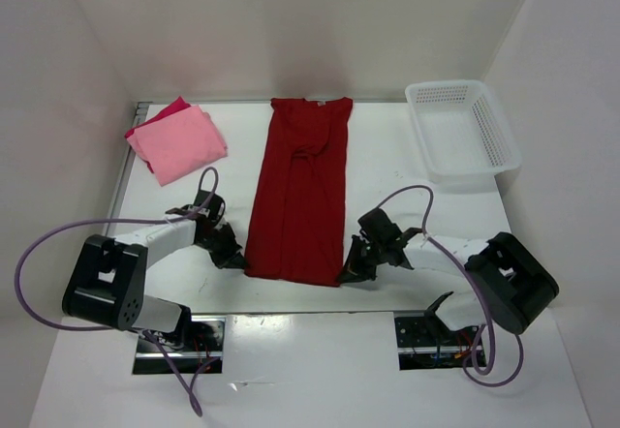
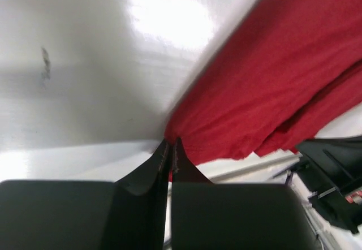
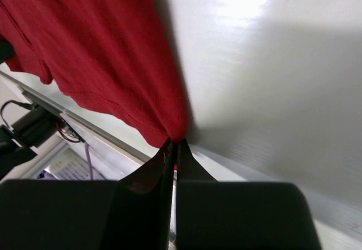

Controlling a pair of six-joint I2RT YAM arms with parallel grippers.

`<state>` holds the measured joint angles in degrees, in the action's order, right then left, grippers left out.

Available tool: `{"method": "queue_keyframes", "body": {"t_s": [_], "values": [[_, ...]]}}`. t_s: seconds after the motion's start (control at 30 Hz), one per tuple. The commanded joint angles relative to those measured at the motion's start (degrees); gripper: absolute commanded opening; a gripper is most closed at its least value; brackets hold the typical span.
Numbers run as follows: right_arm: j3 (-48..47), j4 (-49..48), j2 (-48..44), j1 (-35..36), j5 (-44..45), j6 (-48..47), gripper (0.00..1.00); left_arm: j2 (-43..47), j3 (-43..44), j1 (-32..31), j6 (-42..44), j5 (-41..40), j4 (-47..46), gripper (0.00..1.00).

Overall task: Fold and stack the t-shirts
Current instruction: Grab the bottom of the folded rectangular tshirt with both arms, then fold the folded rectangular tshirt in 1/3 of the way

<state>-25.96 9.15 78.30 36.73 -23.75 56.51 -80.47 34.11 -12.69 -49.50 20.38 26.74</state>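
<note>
Both clamped: left gripper on red shirt lower-left hem corner, right gripper on lower-right corner. Soft, limp, light cloth; corners look right, expect sag between.

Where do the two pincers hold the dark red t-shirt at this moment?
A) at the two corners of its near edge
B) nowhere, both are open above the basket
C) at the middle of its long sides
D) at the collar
A: the left pincer and the right pincer are each shut on a near corner of the dark red t-shirt.
</note>
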Motion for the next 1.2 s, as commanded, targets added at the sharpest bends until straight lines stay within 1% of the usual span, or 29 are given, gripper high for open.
{"method": "queue_keyframes", "body": {"t_s": [0.0, 0.03, 0.1, 0.13, 0.17, 0.23, 0.3, 0.33, 0.37, 0.4, 0.43, 0.47, 0.5, 0.53, 0.57, 0.6, 0.63, 0.67, 0.7, 0.77, 0.8, 0.83, 0.9, 0.93, 1.0, 1.07, 1.17], "values": [[-2.6, 5.9, -2.1, 3.1, 1.4, -0.3, 0.00, 2.8, -0.4, -0.3, 2.6, 3.9, 4.8, 0.00], [-2.6, 7.1, -5.4, 5.3, 1.4, 0.6, 0.00, 5.6, -0.4, -0.3, 3.8, 5.1, 8.1, 0.00], [-2.1, 9.6, -9.1, 7.0, 1.4, 2.3, 0.00, 8.9, 0.4, -0.3, 4.5, 7.5, 12.1, 0.00], [-2.1, 12.7, -11.0, 7.6, 0.9, 2.8, 0.00, 10.3, 2.3, -0.3, 5.2, 8.3, 14.3, 0.00], [-2.1, 14.6, -14.9, 7.6, 0.9, 3.4, 0.00, 11.0, 2.9, -0.3, 5.8, 8.9, 18.2, 0.00], [-5.4, 19.7, -17.9, 7.6, 2.5, 2.7, 0.00, 11.6, 4.2, -0.3, 6.6, 8.9, 20.3, 0.00], [-10.4, 22.9, -17.8, 3.7, 2.5, -0.3, 0.00, 11.0, 9.6, -0.3, 8.0, 7.7, 21.4, 0.00], [-12.2, 23.9, -16.8, 2.0, 3.0, -4.0, 0.00, 9.6, 12.2, 0.3, 8.0, 7.1, 21.4, 0.00], [-13.8, 23.9, -14.3, -1.6, 3.0, -5.8, 0.00, 8.5, 15.1, 0.3, 8.8, 5.8, 20.9, 0.00], [-16.8, 23.9, -12.7, -3.4, 3.0, -7.5, 0.00, 6.1, 20.5, 1.9, 9.3, 4.9, 20.4, 0.00], [-18.5, 23.3, -10.7, -5.3, 3.0, -11.1, 0.00, 4.8, 22.9, 2.7, 9.3, 4.3, 18.4, 0.00], [-22.4, 22.4, -8.7, -8.6, 3.0, -12.6, 0.00, 3.3, 24.8, 3.7, 9.3, 5.6, 17.0, 0.00], [-24.6, 22.4, -4.4, -9.6, 3.5, -14.0, 0.00, 1.7, 26.6, 4.6, 9.3, 6.2, 15.6, 0.00], [-26.8, 21.6, -2.5, -10.3, 5.0, -15.3, 0.00, -1.2, 29.3, 5.1, 7.9, 6.2, 11.9, 0.00], [-30.8, 20.7, -0.5, -11.6, 5.8, -17.3, 0.00, -2.8, 30.4, 5.1, 7.2, 4.4, 10.1, 0.00], [-32.5, 20.2, 3.6, -12.5, 6.3, -18.1, 0.00, -6.4, 31.2, 5.7, 6.6, 4.4, 8.4, 0.00], [-34.0, 19.6, 5.6, -13.4, 6.3, -18.9, 0.00, -8.5, 32.2, 5.7, 6.1, 5.3, 5.5, 0.00], [-36.4, 17.9, 7.5, -14.5, 5.6, -20.0, 0.00, -10.7, 35.3, 5.7, 6.1, 4.8, 4.9, 0.00], [-37.5, 17.9, 11.3, -16.5, 5.0, -20.0, 0.00, -14.7, 36.9, 5.7, 6.1, 4.8, 3.6, 0.00], [-41.4, 17.2, 14.3, -18.1, 4.5, -20.9, 0.00, -18.1, 40.0, 5.7, 5.5, 3.0, 2.4, 0.00], [-42.2, 16.7, 15.5, -19.3, 5.5, -21.6, 0.00, -21.6, 43.7, 5.7, 5.5, 1.8, 2.3, 0.00], [-44.4, 16.7, 17.5, -20.0, 5.5, -22.2, 0.00, -23.3, 45.7, 5.7, 5.5, 1.8, 1.7, 0.00], [-46.1, 16.7, 19.3, -21.9, 5.5, -22.8, 0.00, -27.4, 48.8, 5.7, 4.6, 1.2, -0.1, 0.00], [-46.9, 16.7, 21.7, -21.9, 5.5, -23.5, 0.00, -28.8, 51.6, 5.7, 4.0, 0.6, -0.1, 0.00], [-49.1, 16.1, 23.9, -22.8, 4.9, -23.5, 0.00, -32.7, 54.6, 5.7, 4.0, -1.3, -0.1, 0.00], [-51.8, 16.1, 27.7, -23.5, 4.3, -24.1, 0.00, -36.1, 58.3, 5.7, 4.0, -1.3, -0.1, 0.00], [-55.3, 15.3, 32.6, -24.1, 4.3, -24.1, 0.00, -38.9, 60.9, 5.7, 4.0, -2.6, -0.8, 0.02]]}}
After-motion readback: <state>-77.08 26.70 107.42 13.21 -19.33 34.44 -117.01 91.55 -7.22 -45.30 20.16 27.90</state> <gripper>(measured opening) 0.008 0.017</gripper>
